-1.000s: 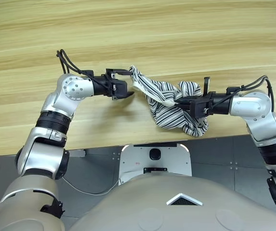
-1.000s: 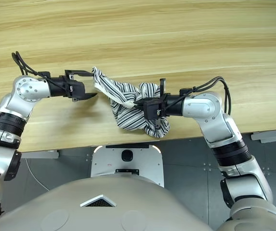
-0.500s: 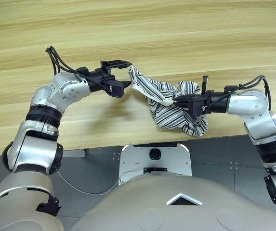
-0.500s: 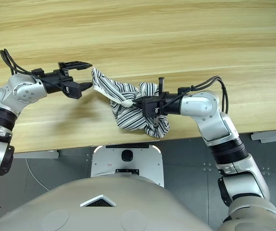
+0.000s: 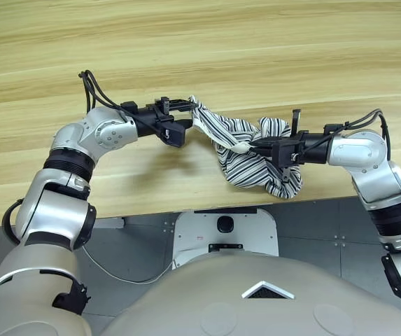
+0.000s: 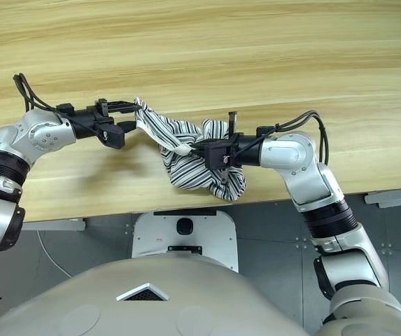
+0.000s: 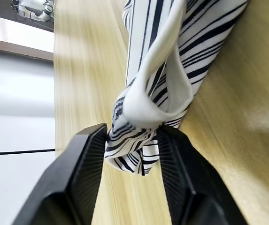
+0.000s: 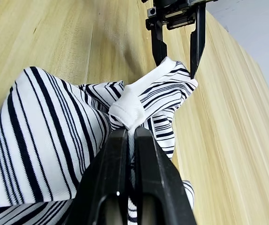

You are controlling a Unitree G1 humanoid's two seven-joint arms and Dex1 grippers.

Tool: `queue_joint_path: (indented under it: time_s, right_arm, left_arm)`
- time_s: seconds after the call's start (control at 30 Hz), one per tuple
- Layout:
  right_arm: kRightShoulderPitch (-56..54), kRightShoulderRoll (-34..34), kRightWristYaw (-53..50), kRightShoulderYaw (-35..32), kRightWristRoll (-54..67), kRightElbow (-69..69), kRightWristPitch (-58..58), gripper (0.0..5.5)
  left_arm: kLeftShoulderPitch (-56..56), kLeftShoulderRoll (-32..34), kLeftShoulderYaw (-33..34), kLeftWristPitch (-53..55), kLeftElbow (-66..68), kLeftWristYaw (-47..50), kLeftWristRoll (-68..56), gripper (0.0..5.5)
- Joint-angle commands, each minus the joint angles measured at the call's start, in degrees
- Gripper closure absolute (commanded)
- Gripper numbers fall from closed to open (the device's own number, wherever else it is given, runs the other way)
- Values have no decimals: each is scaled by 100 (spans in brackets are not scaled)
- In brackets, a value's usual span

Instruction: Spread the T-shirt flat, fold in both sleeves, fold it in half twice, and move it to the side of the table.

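Where the left gripper [image 5: 186, 116] sits: centre-left, fingers pinched narrowly on a striped corner.
T-shirt [image 5: 245, 157]: bunched at centre, near the table's lower edge.
Right gripper [image 5: 255, 146]: centre-right, clamped on the white hem.
Progress: spreading looks barely begun; sleeves, both folds and the move remain.
Table [image 5: 207, 42]: pale wood grain.
Floor [image 5: 326, 224]: grey panels along the bottom.

Light was bright, even, from overhead. Counter [image 5: 270, 49] showed faint sheen along grain. Shirt [image 5: 252, 164] cast soft shadow on wood beside it. Head views were sharp. In left wrist view far counter was smeared, pale background washed out, jaws dark and soft. In right wrist view near jaws were blurred, stripes crisp.
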Motion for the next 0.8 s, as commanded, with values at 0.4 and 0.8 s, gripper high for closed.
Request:
queue_joint_path:
  time_s: [0.4,0.8]
  right_arm:
    - [-177,90,-414,-427,188,69,-32,540]
    - [-119,-910,644,-1522,1954,-213,-449,540]
  left_arm:
    - [-81,164,6,-200,215,-201,-421,538]
    - [1933,2245,350,2037,-4750,-3655,-5818,538]
